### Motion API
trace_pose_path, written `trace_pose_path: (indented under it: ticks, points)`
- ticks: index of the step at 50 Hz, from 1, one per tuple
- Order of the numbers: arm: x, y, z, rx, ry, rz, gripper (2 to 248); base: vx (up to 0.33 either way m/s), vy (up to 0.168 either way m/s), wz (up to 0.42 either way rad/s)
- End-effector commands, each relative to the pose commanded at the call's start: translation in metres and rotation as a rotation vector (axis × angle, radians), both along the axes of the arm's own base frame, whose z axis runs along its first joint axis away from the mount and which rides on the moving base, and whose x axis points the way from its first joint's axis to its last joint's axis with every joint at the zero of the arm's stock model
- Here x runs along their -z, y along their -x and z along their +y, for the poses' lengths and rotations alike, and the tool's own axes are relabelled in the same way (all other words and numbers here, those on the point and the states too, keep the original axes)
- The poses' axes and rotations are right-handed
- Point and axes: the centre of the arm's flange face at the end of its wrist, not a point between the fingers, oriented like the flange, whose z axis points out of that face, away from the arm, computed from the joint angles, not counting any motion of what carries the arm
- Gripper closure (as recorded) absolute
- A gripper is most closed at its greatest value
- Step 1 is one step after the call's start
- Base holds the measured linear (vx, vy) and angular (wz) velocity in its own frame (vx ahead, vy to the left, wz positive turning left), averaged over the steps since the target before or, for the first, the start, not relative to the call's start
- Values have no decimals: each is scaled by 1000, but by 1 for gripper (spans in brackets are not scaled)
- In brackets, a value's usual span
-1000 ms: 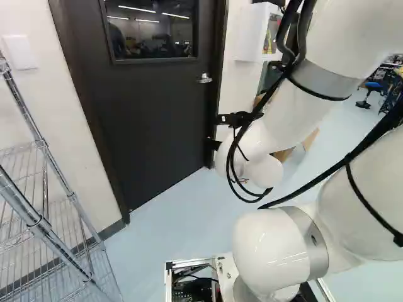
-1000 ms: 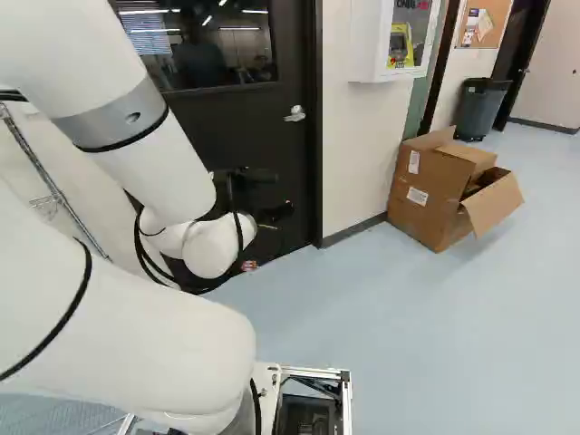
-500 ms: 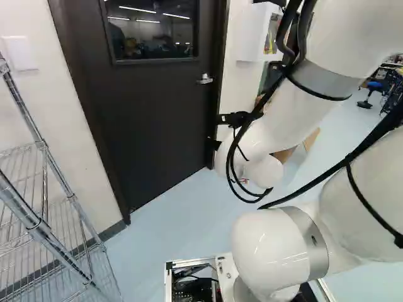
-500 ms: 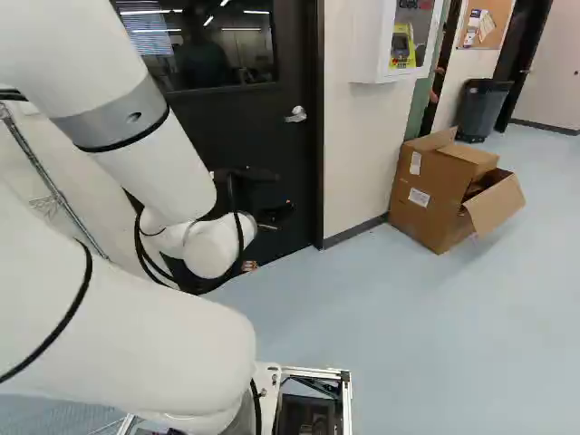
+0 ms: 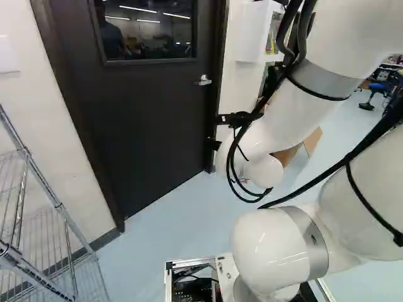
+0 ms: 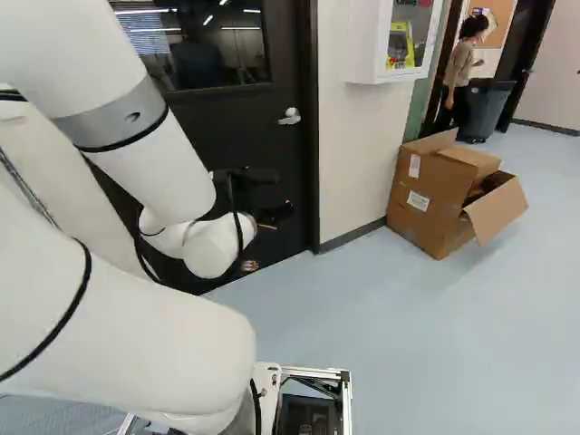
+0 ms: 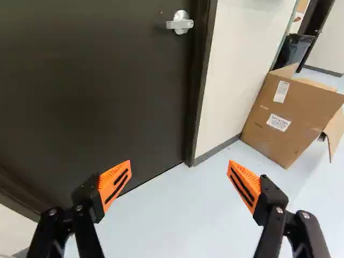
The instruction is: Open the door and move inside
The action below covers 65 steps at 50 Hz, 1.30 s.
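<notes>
Gripper (image 6: pixel 261 243) released, fingers (image 7: pixel 115 183) spread wide, black door (image 7: pixel 97 86) shut, silver handle (image 7: pixel 180 23) mounted near its edge, opened cardboard box (image 7: pixel 295 107) set near wall (image 7: pixel 239 64)

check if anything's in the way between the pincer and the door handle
Nothing visible stands between them: the open pincer faces the closed door, and the handle shows uncovered ahead. The cardboard box stands off to the side, past the door frame.
</notes>
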Motion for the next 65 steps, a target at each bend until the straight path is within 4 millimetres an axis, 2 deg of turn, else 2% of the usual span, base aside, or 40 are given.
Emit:
trace_pose_path:
  ticks: [32, 65]
  points:
    - [0, 0, 0, 0, 0, 0, 3, 125, -76, 12]
    - [0, 0, 0, 0, 0, 0, 3, 144, -49, 212]
